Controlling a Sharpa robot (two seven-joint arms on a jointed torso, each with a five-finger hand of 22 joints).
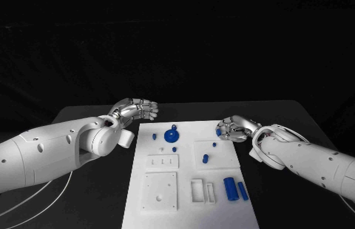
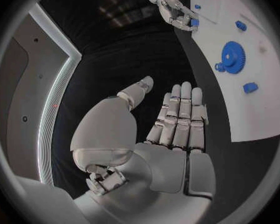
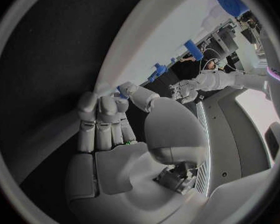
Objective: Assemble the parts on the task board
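Observation:
The white task board (image 1: 222, 208) lies in the middle of the black table. On it are a blue gear (image 1: 172, 134) near the far end, small blue pegs (image 1: 205, 159) and two blue cylinders (image 1: 230, 188) near the right front. My right hand (image 1: 237, 128) is at the board's far right edge and has thumb and fingers open around a small blue part (image 1: 219, 131), not yet gripping it; the part (image 3: 122, 90) also peeks out at the fingertips in the right wrist view. My left hand (image 1: 137, 109) hovers off the board's far left corner, fingers straight (image 2: 177, 117), holding nothing.
White raised plates with slots and holes (image 1: 160, 190) sit on the board's near half, with a slotted block (image 1: 202, 190) beside them. The black table (image 1: 296, 116) shows bare around the board. The gear (image 2: 233, 57) lies close to my left hand.

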